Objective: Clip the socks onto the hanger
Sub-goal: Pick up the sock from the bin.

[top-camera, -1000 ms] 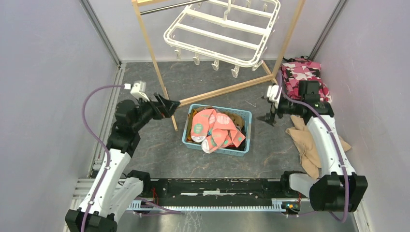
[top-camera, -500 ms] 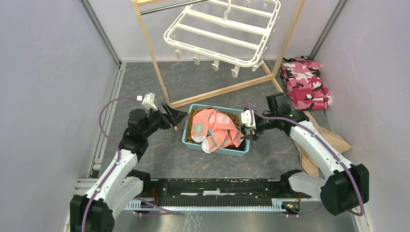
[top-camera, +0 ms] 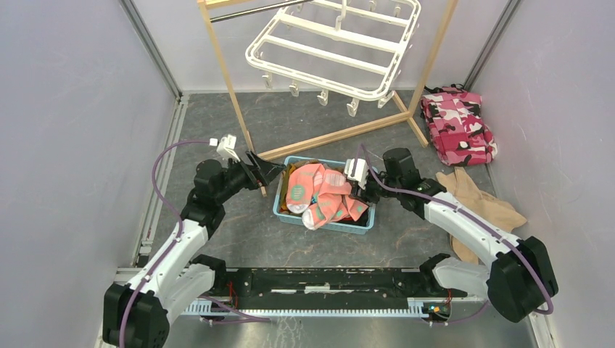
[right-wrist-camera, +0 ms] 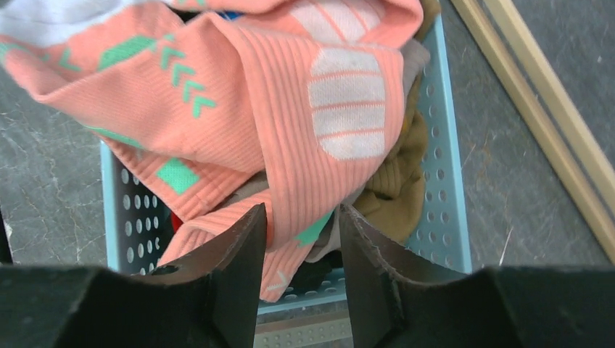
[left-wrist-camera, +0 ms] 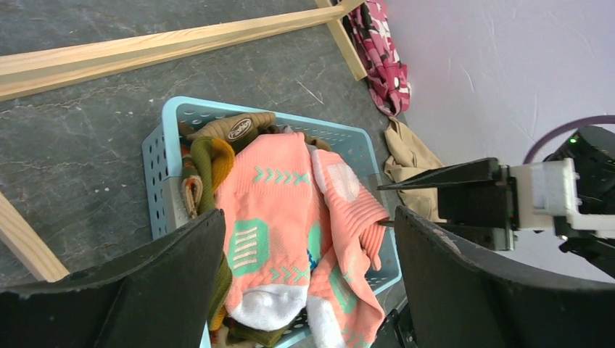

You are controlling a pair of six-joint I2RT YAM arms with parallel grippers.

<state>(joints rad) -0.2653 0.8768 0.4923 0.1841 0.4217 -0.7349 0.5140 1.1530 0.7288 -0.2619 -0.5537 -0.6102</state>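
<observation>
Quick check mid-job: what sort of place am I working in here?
Probably a lab test cell staged for laundry: plain panel walls enclose a small grey floor, with a white clip hanger on a wooden frame stand and a blue basket of socks.

Top external: high above and behind the arm bases [top-camera: 319,283], tilted down over the whole surface [top-camera: 246,225] to the far wall.
Left wrist: near, left of the basket [left-wrist-camera: 163,156], facing the surface's right edge past the left fingers [left-wrist-camera: 145,290].
Right wrist: very close, looking down into the basket's right end between the right fingers [right-wrist-camera: 232,290].
Shared: basket and salmon socks [left-wrist-camera: 275,210] appear in all three.
</observation>
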